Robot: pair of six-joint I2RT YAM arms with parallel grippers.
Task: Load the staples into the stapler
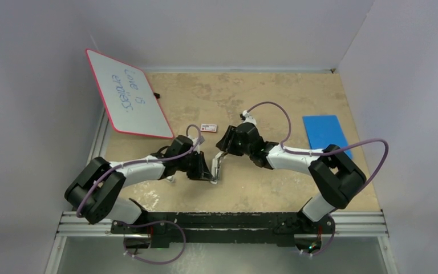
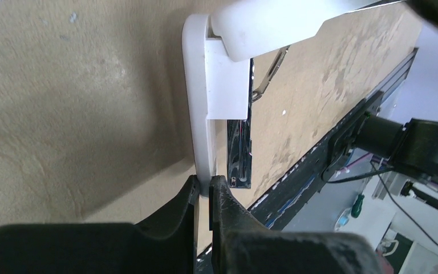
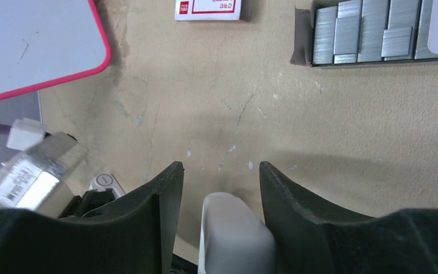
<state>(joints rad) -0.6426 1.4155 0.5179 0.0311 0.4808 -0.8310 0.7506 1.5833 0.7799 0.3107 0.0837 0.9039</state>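
Note:
The white stapler stands opened between my two grippers at the table's middle. In the left wrist view my left gripper is shut on the end of its white base. The shiny metal magazine lies beside the base, and the white top arm is swung away. My right gripper is open. The stapler's rounded white top sits between its fingers, close to the right one. The staples are several grey ribbed strips in an open cardboard tray, close to my right gripper.
A red-and-white little box lies beyond the stapler and also shows in the top view. A pink-rimmed whiteboard leans at the back left. A blue pad lies at the right. White walls surround the table.

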